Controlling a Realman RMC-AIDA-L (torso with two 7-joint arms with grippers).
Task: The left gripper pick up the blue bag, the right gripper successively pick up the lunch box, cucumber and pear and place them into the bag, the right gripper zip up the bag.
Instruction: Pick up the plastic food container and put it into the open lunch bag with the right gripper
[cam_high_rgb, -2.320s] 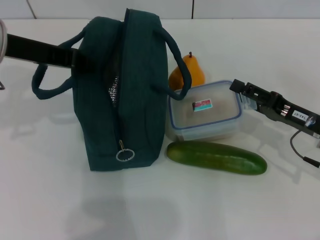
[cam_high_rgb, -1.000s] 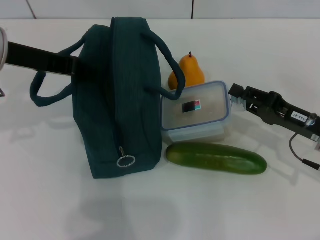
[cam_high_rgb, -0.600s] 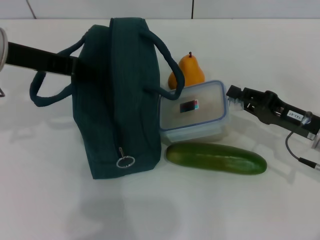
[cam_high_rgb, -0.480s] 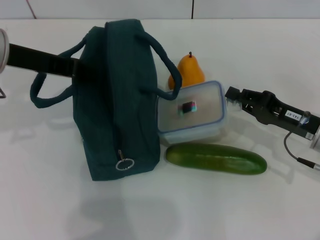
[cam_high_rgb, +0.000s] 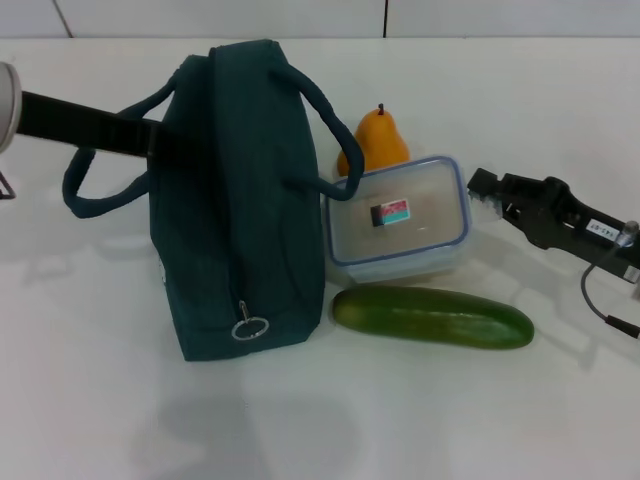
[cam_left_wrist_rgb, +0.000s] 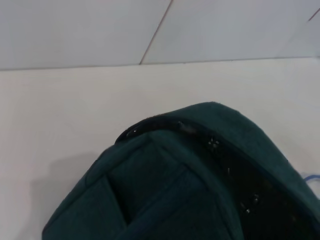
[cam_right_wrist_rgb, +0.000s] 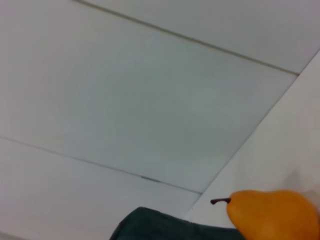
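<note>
A white table (cam_high_rgb: 420, 420) carries the upright blue bag (cam_high_rgb: 235, 200). The left gripper (cam_high_rgb: 150, 138) reaches its far side, fingers hidden. Touching the bag's right side sits the lunch box (cam_high_rgb: 398, 222), the pear (cam_high_rgb: 376, 143) behind it, the cucumber (cam_high_rgb: 432, 317) in front. The right gripper (cam_high_rgb: 482, 187) grips the box's right edge.

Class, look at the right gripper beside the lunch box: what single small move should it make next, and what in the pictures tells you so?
Probably a short pull to the right on the clear plastic lunch box with the blue-rimmed lid. The black right gripper sits at the box's edge, apparently gripping it, and the box rests on the white table against the dark teal fabric bag.
</note>
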